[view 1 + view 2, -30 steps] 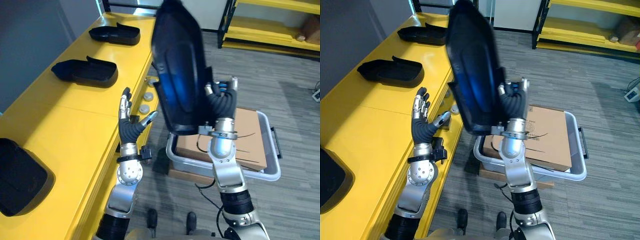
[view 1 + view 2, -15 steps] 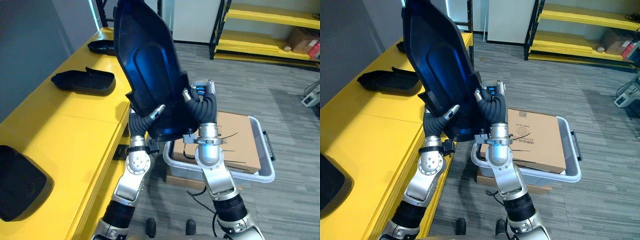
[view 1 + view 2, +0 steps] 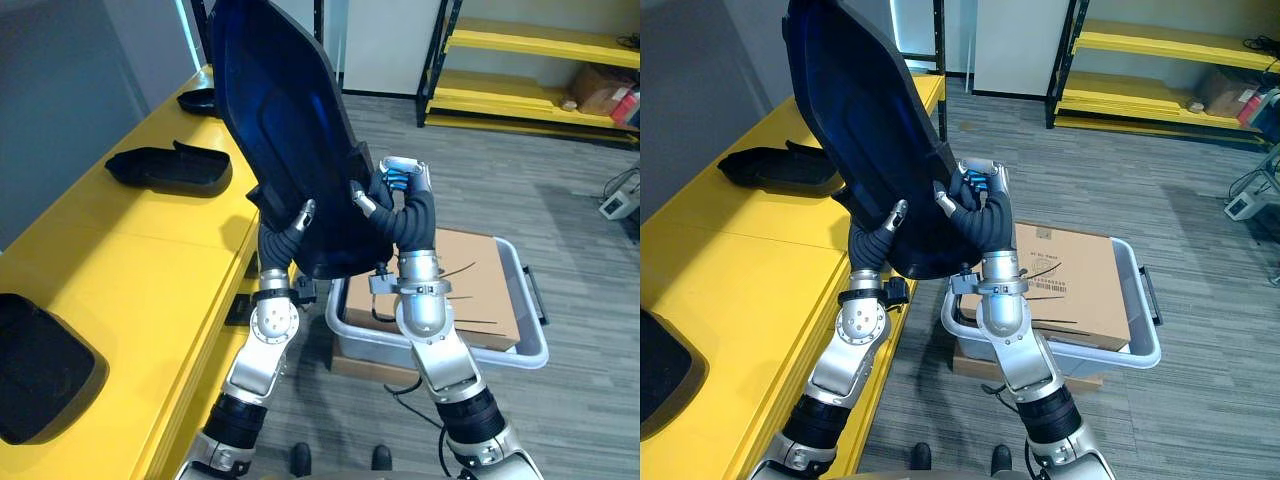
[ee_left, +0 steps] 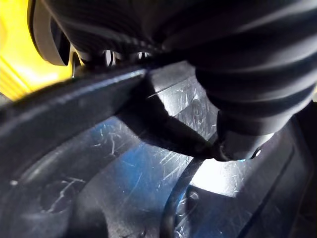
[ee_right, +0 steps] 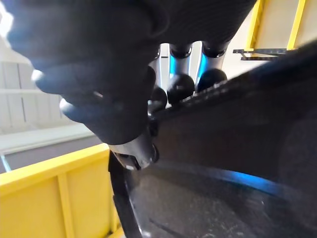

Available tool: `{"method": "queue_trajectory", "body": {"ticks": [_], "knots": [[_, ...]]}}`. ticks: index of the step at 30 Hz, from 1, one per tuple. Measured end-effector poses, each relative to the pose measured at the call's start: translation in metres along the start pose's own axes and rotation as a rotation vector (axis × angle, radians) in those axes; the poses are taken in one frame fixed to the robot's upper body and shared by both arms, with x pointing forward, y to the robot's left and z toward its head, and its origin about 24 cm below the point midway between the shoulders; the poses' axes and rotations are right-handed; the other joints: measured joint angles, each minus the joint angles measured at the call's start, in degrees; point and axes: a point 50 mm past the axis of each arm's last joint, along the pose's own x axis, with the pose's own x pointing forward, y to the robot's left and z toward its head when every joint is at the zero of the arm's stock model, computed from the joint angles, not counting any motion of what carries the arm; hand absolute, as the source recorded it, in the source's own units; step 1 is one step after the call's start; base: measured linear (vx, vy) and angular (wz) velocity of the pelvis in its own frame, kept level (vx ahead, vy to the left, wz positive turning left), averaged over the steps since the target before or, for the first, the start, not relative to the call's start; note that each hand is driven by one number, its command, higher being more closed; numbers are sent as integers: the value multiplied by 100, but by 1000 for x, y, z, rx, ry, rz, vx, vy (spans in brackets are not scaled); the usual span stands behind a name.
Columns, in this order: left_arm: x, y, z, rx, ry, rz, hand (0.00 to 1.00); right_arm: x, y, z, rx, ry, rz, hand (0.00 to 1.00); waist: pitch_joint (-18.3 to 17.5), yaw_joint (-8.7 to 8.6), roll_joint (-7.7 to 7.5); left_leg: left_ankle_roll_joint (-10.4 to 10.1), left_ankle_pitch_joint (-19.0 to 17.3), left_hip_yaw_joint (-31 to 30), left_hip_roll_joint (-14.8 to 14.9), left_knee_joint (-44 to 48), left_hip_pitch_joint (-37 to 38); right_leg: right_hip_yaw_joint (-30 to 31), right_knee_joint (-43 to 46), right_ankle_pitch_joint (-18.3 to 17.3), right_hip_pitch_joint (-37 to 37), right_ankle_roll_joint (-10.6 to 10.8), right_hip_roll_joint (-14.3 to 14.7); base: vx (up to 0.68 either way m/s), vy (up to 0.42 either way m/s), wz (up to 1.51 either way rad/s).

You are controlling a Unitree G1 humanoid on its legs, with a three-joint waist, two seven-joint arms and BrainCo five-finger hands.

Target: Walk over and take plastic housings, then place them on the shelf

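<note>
1. The black plastic housing (image 3: 290, 150) is held up in the air, tilted, its hollow inner face towards the robot, above the counter's (image 3: 130, 260) front edge.
2. The left hand (image 3: 283, 238) clamps the lower left rim, with the thumb (image 4: 233, 144) pressed on the inner face.
3. The right hand (image 3: 405, 215) grips the lower right rim, with its fingers (image 5: 181, 87) curled over the edge.
4. On the yellow counter lie a second housing (image 3: 170, 168), a third housing (image 3: 205, 100) further back and a fourth housing (image 3: 40, 365) nearest the robot, all well apart.
5. On the floor (image 3: 580, 260) beside the counter, a grey bin (image 3: 535, 345) holds a cardboard box (image 3: 480, 285).
6. A yellow shelf (image 3: 540, 95) stands across the room.
</note>
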Motion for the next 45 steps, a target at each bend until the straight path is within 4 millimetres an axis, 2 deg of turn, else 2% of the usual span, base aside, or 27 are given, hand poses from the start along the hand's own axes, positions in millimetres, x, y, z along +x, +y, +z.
{"method": "queue_trajectory", "body": {"ticks": [1,4,6,9,11,13,15,16,17,18,20,21,23,26,28,30,34,36,38,40,43,44,45], "knots": [[-2,3,-2,11,6,9,100,1,-6,0,4,-2,-24,0,0,-16,0,-3,-2,-12,0,0,23,5,6,-4,12,-2,0,0,0,0],[-13,15,-15,53,62,37,100,5,-44,-2,-17,-7,-179,0,0,-81,1,-31,-22,-19,1,-16,67,-1,5,-16,62,-6,1,-8,1,2],[-23,29,-27,78,118,84,100,-2,-78,0,-45,-26,-333,0,-3,-101,5,-68,-63,-16,5,-35,79,-7,5,-33,80,13,3,-13,2,2],[-31,42,-29,90,138,129,100,-16,-108,-2,-85,-3,-466,0,-3,-109,6,-73,-69,-21,12,-36,78,-12,0,-39,79,22,9,0,0,0],[-35,50,-24,90,126,157,100,-33,-128,-9,-112,53,-567,0,-14,-110,24,-73,-69,-28,14,-37,76,-19,-2,-40,79,22,10,0,0,0],[-38,59,-19,93,106,192,100,-58,-145,-31,-173,187,-646,0,-37,-119,57,-74,-69,-32,15,-37,75,-22,-5,-39,80,22,10,0,0,0],[-40,62,-17,91,96,203,100,-77,-153,-51,-212,317,-680,0,-51,-128,81,-73,-69,-31,15,-37,75,-21,-8,-39,79,22,10,0,0,0],[-43,63,-15,90,90,210,100,-102,-160,-72,-255,471,-708,0,-74,-127,113,-74,-69,-36,15,-37,68,-28,-13,-39,78,23,10,0,0,0],[-44,63,-15,93,89,213,100,-113,-163,-80,-270,537,-716,0,-82,-128,125,-73,-69,-37,15,-37,65,-29,-16,-40,76,23,10,0,0,0],[-48,64,-14,100,88,212,100,-139,-167,-97,-290,678,-738,0,-89,-126,146,-74,-69,-46,15,-37,59,-39,-22,-40,76,24,10,14,-3,3],[-55,66,-12,101,88,214,100,-189,-168,-118,-310,925,-779,0,-99,-121,179,-74,-69,-59,19,-37,34,-93,-30,-47,77,18,13,17,-5,9],[-57,67,-12,105,91,215,100,-206,-167,-122,-302,996,-792,0,-104,-118,188,-74,-69,-73,21,-37,28,-115,-30,-52,79,13,14,24,-8,11],[-64,70,-11,117,98,205,100,-262,-155,-132,-249,1237,-821,0,-123,-107,217,-74,-69,-93,32,-37,21,-144,-28,-66,86,1,23,27,-10,7],[-70,72,-9,117,99,197,100,-308,-135,-134,-139,1435,-821,0,-139,-102,243,-73,-69,-119,36,-36,20,-169,-24,-72,100,-7,25,20,-7,4],[-71,70,-7,108,96,180,100,-330,-121,-133,-67,1533,-788,0,-146,-100,259,-73,-70,-164,34,-36,47,-230,-18,-76,154,-11,13,6,-3,11],[-71,70,-6,105,95,173,100,-344,-110,-132,-22,1599,-738,0,-145,-93,260,-59,-91,-234,32,-37,59,-307,-7,-112,237,12,-15,-36,-3,17],[-73,70,1,87,74,190,100,-355,-100,-131,30,1662,-704,0,-136,-28,283,-27,-126,-317,31,-38,76,-491,1,-171,340,56,-29,-24,-7,27],[-73,70,5,73,56,195,100,-361,-94,-129,45,1697,-677,0,-122,66,273,-27,-126,-408,34,-37,37,-801,82,-262,408,103,-40,-12,-12,64],[-73,70,7,67,51,181,100,-362,-90,-130,50,1710,-656,0,-98,80,249,-30,-123,-573,16,-34,-43,-1227,251,-394,462,144,-125,9,-9,102],[-74,68,8,58,47,174,100,-360,-86,-132,55,1714,-626,0,-80,120,233,-106,-66,-755,-8,9,-162,-1751,582,-605,470,140,-250,47,20,154],[-75,67,15,27,24,181,100,-344,-79,-143,68,1681,-559,0,54,287,230,-105,-69,-890,-114,427,-569,-2469,1182,-1013,472,208,-460,8,10,145],[-74,67,21,14,1,186,100,-334,-76,-148,74,1658,-526,0,101,363,212,-23,-128,-698,-113,569,-749,-2796,1332,-1116,479,230,-535,-12,4,137],[-74,66,23,4,-10,186,100,-330,-75,-150,76,1648,-516,0,119,371,203,45,-178,-503,-82,663,-809,-2946,1371,-1139,492,245,-566,19,7,138]]}}
